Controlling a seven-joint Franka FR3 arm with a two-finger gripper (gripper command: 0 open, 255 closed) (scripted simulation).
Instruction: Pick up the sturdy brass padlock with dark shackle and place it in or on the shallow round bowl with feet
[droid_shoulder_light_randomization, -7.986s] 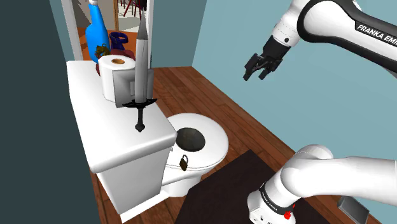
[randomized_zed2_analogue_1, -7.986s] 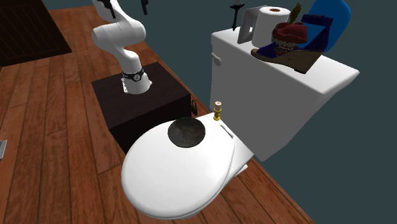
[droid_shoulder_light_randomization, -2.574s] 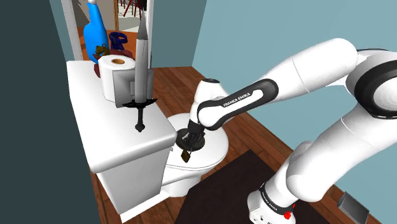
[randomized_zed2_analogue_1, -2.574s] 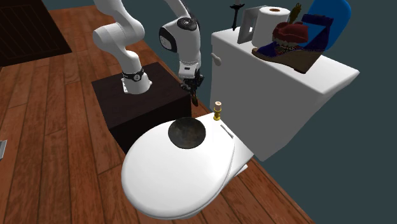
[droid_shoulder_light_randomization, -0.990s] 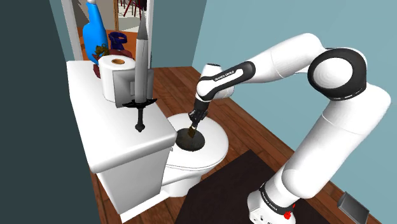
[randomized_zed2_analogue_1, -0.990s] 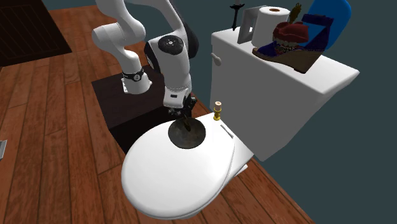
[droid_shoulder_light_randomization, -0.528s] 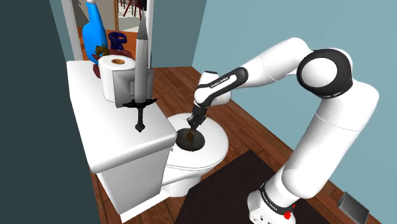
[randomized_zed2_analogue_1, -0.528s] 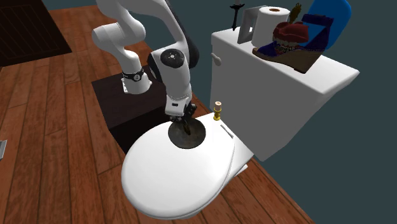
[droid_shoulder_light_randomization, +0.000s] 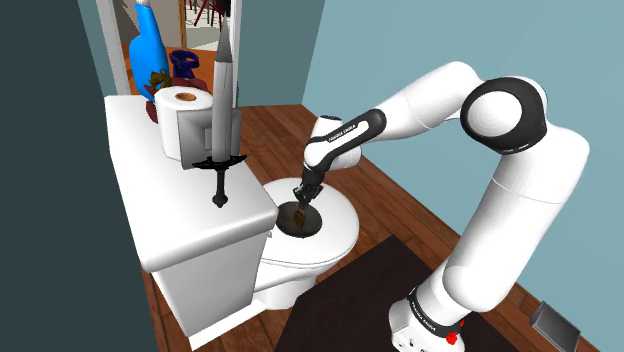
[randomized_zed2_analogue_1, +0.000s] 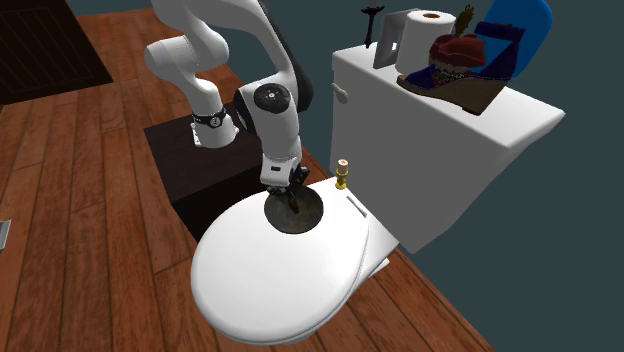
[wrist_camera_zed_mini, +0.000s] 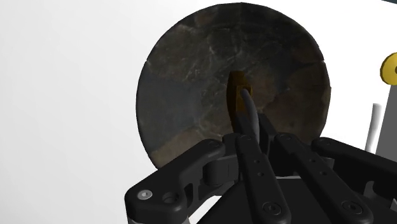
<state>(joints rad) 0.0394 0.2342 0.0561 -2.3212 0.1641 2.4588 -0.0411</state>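
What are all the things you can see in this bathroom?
toilet: one, white, lid shut.
bowl: one, dark, on the toilet lid.
padlock: one, brass with dark shackle, at the bowl's middle, clasped by the gripper.
toilet paper roll: one, white, on the tank.
sword: one, grey with black hilt, upright beside the roll.
bottle: one, blue, at the tank's far end.
shoe: one, red and purple, on the tank.
knob: one, yellow, behind the lid.
floor: brown wood.
stand: one, dark box, beside the toilet.
arm: one, white, reaching to the bowl.
gripper: one, black, shut on the padlock.
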